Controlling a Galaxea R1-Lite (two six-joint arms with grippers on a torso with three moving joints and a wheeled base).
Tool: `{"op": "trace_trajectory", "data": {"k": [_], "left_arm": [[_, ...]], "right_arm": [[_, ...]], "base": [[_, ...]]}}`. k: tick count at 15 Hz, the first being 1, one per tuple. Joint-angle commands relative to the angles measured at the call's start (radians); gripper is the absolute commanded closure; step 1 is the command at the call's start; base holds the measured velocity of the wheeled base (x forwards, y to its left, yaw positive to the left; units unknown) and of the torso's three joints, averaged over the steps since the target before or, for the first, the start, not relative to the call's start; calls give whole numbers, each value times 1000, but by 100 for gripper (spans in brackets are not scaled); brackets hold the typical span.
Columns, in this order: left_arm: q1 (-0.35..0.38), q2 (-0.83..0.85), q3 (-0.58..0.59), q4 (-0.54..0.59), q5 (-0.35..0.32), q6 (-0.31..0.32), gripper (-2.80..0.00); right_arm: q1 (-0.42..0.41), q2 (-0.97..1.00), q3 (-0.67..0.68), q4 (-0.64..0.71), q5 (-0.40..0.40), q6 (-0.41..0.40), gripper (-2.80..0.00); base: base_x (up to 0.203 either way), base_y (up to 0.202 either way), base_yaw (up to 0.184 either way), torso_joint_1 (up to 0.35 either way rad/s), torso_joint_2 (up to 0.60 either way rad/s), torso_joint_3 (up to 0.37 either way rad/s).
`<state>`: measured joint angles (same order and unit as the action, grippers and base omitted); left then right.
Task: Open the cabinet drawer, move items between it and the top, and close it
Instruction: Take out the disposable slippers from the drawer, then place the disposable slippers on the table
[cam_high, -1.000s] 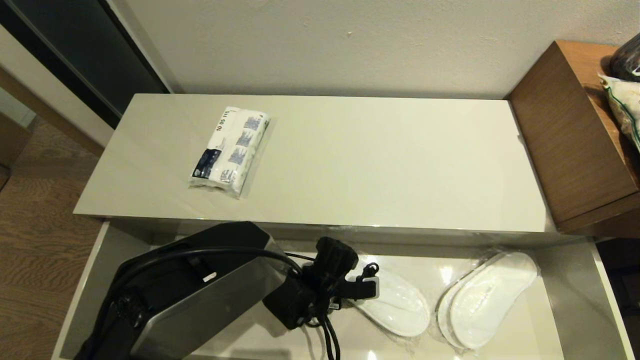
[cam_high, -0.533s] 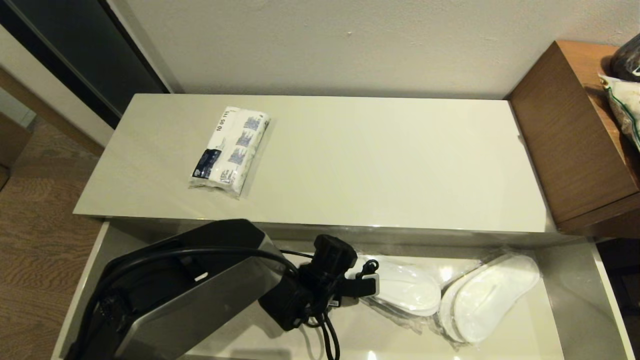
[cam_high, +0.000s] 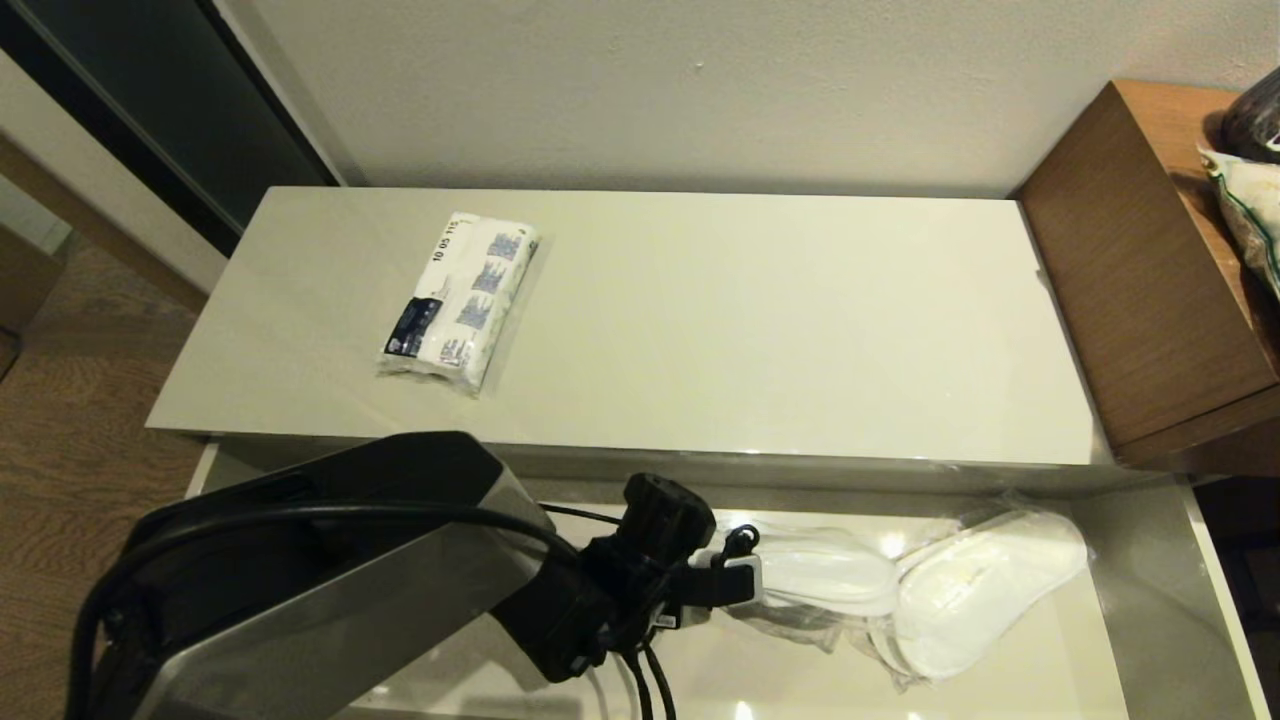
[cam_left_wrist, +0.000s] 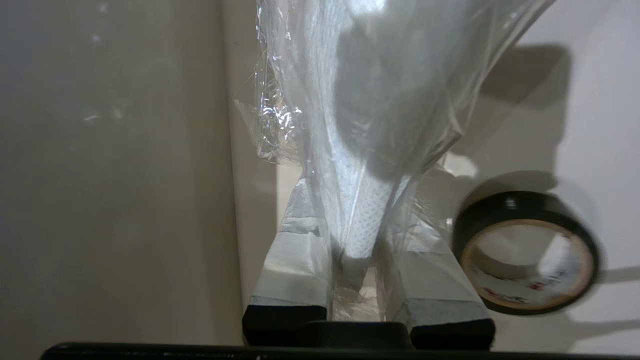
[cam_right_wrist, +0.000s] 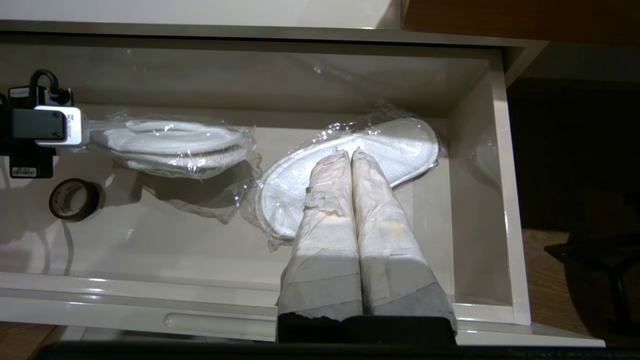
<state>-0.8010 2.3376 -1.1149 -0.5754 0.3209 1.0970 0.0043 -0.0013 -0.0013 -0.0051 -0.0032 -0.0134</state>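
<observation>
The cabinet drawer (cam_high: 1150, 620) stands pulled out below the top (cam_high: 750, 320). My left gripper (cam_high: 765, 585) is inside it, shut on the near end of a pack of white slippers in clear plastic (cam_high: 835, 580). In the left wrist view the taped fingers (cam_left_wrist: 295, 240) pinch the slippers (cam_left_wrist: 360, 100), which stand on edge, raised off the drawer floor. A second slipper pack (cam_high: 985, 600) lies flat at the drawer's right. My right gripper (cam_right_wrist: 351, 152) hovers shut and empty above that second slipper pack (cam_right_wrist: 400, 145). The tissue packet (cam_high: 460, 300) lies on the top, left of middle.
A black tape ring (cam_left_wrist: 530, 252) lies on the drawer floor right beside my left gripper, the same tape ring (cam_right_wrist: 74, 200) showing in the right wrist view. A brown wooden unit (cam_high: 1150, 280) with bags (cam_high: 1250, 220) stands at the right. Wood floor (cam_high: 70, 450) lies to the left.
My left gripper went from open to shut on the nearer slipper pack and raised it. The pack turned onto its edge and slid right against the second pack.
</observation>
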Motion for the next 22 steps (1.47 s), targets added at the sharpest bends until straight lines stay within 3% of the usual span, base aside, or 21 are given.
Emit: {"op": "trace_trajectory", "data": {"k": [1, 9, 14, 17, 22], "left_arm": [[-12, -38, 18, -6, 3, 0, 0], [-24, -176, 87, 10, 16, -27, 0], [-59, -358, 149, 75, 29, -119, 0], [-95, -494, 169, 227, 65, -208, 0], [-272, -649, 173, 409, 166, -429, 0]], "right_arm": [[0, 1, 0, -1, 0, 0, 0], [0, 1, 0, -1, 0, 0, 0], [0, 1, 0, 0, 0, 0, 0], [0, 1, 0, -1, 0, 0, 0], [0, 1, 0, -1, 0, 0, 0]], "base": [[0, 0, 0, 0, 0, 0], [0, 0, 0, 0, 0, 0], [0, 0, 0, 0, 0, 0], [0, 0, 0, 0, 0, 0], [0, 0, 0, 0, 0, 0]]}}
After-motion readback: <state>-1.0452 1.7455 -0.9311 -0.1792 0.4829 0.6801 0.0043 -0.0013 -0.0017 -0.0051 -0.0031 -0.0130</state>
